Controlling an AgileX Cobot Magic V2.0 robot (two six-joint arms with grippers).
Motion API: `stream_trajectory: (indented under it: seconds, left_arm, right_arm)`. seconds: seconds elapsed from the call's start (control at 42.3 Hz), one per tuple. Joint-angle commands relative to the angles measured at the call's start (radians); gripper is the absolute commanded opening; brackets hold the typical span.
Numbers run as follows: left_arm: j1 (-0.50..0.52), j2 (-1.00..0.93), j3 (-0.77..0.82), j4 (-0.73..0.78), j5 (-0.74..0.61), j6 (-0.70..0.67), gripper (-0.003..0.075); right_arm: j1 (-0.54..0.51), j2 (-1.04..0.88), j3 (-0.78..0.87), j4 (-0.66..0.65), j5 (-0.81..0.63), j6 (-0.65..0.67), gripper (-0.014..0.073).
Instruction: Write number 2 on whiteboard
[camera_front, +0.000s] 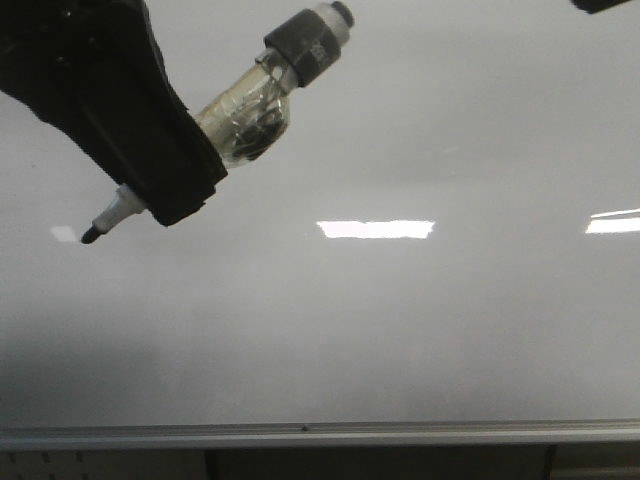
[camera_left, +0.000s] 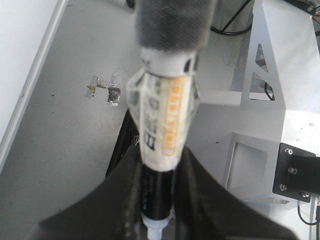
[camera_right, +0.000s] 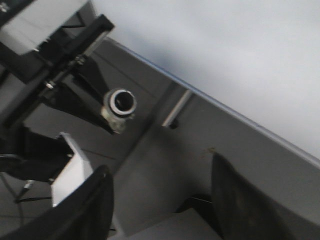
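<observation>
In the front view the whiteboard (camera_front: 400, 330) fills nearly everything: a broad, glossy white face, greying toward its lower part, with a silver metal rail along its bottom edge. No marker strokes show on it; the number 2 cannot be found anywhere on the visible surface.

Over the whiteboard's upper left area, the left end effector (camera_front: 150, 195), wrapped in black padding, is clamped around a marker (camera_front: 245, 115). The marker slants across the board, its dark tip (camera_front: 90, 236) pointing down and to the left of the padding, beside a small pale reflection; whether the tip touches the surface cannot be told. Its clear, taped barrel and dark grey end cap rise up and to the right of the padding. The left wrist view shows the same marker (camera_left: 165, 125) pinched between the two black fingers, with an orange-lettered label on its white body.

Further right on the whiteboard lies a bright rectangular light reflection (camera_front: 376, 229), and another at the board's right edge.

The right end effector (camera_right: 160, 205) stands wide apart with nothing between its fingers, near the whiteboard's (camera_right: 225, 55) railed edge.
</observation>
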Motion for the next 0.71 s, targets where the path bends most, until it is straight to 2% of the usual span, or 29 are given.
stream_trajectory:
  seconds: [0.0,0.213,0.686]
  left_arm:
    - [-0.007,-0.039,-0.030,-0.057,0.049,0.002,-0.0019]
    - [-0.007,-0.039,-0.030,-0.057,0.049,0.002,-0.0019]
    - [-0.007,-0.039,-0.030,-0.057,0.049,0.002,-0.0019]
  right_arm:
    - [0.005,0.076,-0.066,0.164,0.075,-0.063,0.0451]
    - [0.077,0.201,-0.136,0.201,0.113,-0.068,0.0494]
    - [0.300,0.358,-0.192,0.224,0.104,-0.068,0.0493]
